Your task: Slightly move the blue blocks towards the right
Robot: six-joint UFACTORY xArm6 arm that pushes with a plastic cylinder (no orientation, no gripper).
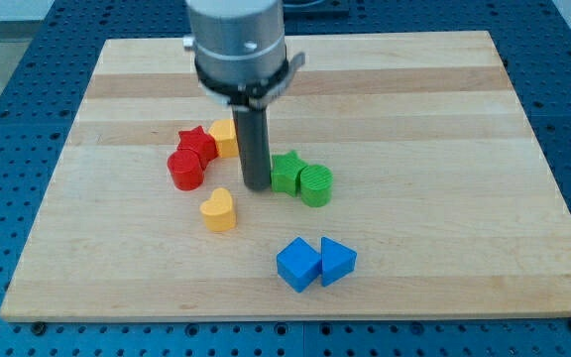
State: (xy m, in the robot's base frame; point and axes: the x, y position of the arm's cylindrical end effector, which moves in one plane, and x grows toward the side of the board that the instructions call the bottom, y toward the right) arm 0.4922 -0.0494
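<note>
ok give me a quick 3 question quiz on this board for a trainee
1. True or false: my tip touches a blue block.
2. Which block lies closest to my tip? A) green star B) blue cube C) red cylinder
3. Fill in: the blue triangular block sits on the blue cube's ____ side in the view.

Key: 1 false, my tip stands above them in the view, beside the green star; 2 A; 3 right.

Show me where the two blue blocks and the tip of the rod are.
blue cube (297,265): camera view, on its top face.
blue triangular block (337,261): camera view, on its top face.
my tip (257,186): camera view, the rod's very end.
</note>
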